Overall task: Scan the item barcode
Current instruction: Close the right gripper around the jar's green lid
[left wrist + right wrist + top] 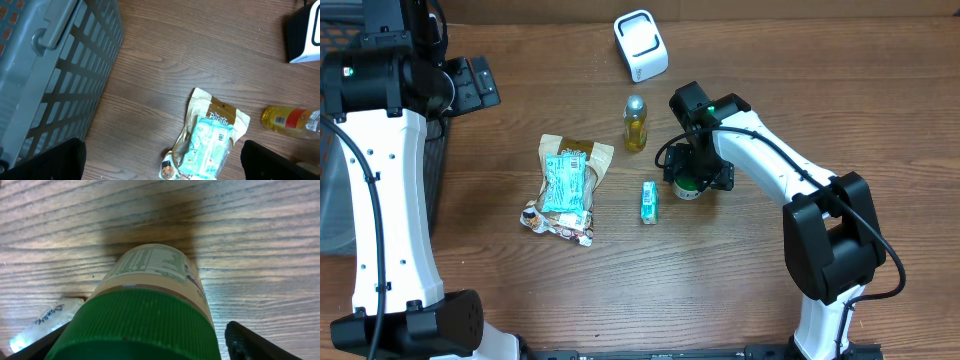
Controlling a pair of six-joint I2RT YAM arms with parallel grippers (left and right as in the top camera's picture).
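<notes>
The task's thing is a small bottle with a ribbed green screw cap [145, 325] and a pale tan body. Its label carries a white panel of fine green print, too small to read. It stands on the brown wood-grain desk [740, 300] right of centre, mostly hidden in the overhead view under the right arm's wrist, with only a green and white edge [688, 188] showing. The right arm's jaws stand released astride the cap, one black finger [250, 342] a little clear of it on one side, the other close beside it. Just left of the bottle lies a small teal carton [649, 201], and beyond it a yellow drink bottle with a silver cap [635, 124]. A white box-shaped scanner [640, 45] sits at the far edge. Further left lies a tan pouch with a teal packet on top [567, 185]. The left arm's jaws hang spread wide and empty near a grey slatted plastic basket [50, 75].
</notes>
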